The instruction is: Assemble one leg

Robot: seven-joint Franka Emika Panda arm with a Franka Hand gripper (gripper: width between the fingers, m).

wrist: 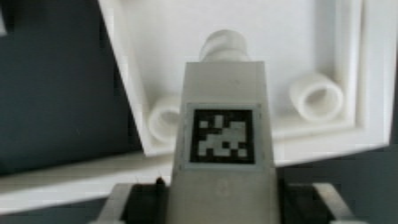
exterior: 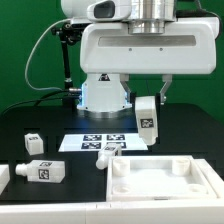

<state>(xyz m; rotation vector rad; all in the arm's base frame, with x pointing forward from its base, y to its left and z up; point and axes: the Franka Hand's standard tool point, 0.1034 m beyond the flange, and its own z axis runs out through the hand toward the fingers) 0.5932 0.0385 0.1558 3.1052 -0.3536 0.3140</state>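
Note:
My gripper [exterior: 149,100] is shut on a white leg [exterior: 147,117] with a black-and-white tag and holds it in the air, above and behind the white tabletop [exterior: 160,182]. In the wrist view the leg [wrist: 226,120] fills the middle between my fingers [wrist: 143,200], its tip pointing at the tabletop [wrist: 151,50]. A round raised socket [wrist: 318,98] shows beside the leg. Other legs lie on the black table: one [exterior: 33,143] at the exterior view's left, one [exterior: 43,171] at the front left, one [exterior: 105,152] just behind the tabletop.
The marker board [exterior: 95,140] lies flat in the middle of the table, behind the tabletop. The robot's base [exterior: 103,95] stands at the back. A green backdrop closes the rear.

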